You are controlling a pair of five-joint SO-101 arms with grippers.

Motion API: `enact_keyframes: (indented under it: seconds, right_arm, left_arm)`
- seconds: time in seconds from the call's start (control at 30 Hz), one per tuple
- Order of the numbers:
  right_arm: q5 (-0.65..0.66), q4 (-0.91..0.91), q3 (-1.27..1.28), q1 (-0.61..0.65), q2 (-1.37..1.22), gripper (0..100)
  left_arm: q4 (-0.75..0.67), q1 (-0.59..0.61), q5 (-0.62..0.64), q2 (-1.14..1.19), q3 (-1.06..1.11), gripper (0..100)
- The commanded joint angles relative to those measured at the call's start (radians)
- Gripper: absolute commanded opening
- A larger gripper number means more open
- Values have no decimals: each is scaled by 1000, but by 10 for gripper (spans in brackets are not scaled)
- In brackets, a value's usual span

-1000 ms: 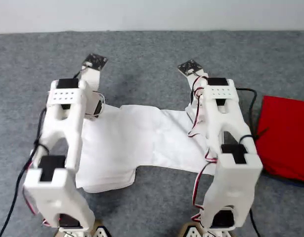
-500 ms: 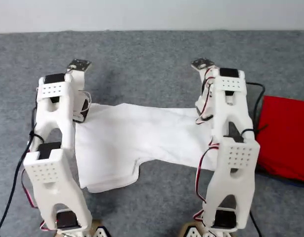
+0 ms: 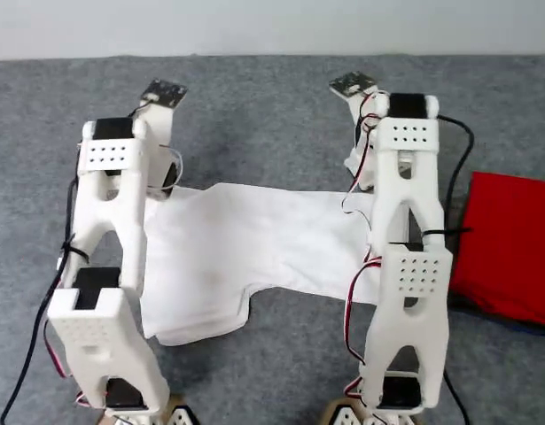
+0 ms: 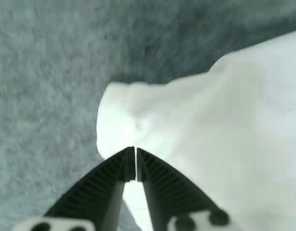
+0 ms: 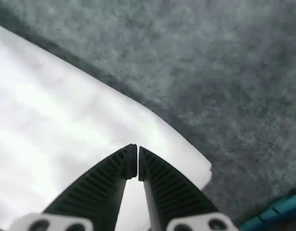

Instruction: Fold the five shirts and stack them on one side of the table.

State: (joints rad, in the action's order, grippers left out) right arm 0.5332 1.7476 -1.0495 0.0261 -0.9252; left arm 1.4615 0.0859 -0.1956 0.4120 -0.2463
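You are partway through the job, by my reading. One red shirt (image 3: 511, 248) lies as a flat folded slab at the 3 o'clock edge of the worktop (image 3: 272, 97), and I take that as the top of the stack. The white shirt (image 3: 245, 248) is the one in hand. It sits in the middle of the worktop between the two arms, spread out and not yet down to a neat packet. Against the task's count of five, I judge that part of the folding is done, and this one has yet to go onto the red.

The white shirt's long axis runs from 9 o'clock to 3 o'clock, across in front of you. Its far edge is nearly straight along the 12 o'clock side. A broader lobe drops toward 7 o'clock on the near side, and the 3 o'clock half is narrower. I cannot tell collar from hem.

The left gripper's (image 4: 135, 159) fingers are pressed together at the far 9 o'clock corner, with white cloth at their tips, but I judge they do not pinch it. The right gripper's (image 5: 137, 156) fingers are likewise closed at the far 3 o'clock corner, just inside the cloth's edge, and appear to grip it.
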Motion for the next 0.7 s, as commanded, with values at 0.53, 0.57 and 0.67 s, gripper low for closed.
enact_keyframes:
  seconds: [0.53, 0.57, 0.67]
  right_arm:
    - [8, -21, -49, -111, -159, 11]
    - [8, -18, -49, -116, -156, 11]
    - [8, 15, -92, -113, -147, 11]
  left_arm:
    - [-77, 137, 60, 336, -311, 15]
    - [-54, 138, 58, 344, -335, 15]
    - [25, 130, 58, 348, -409, 15]
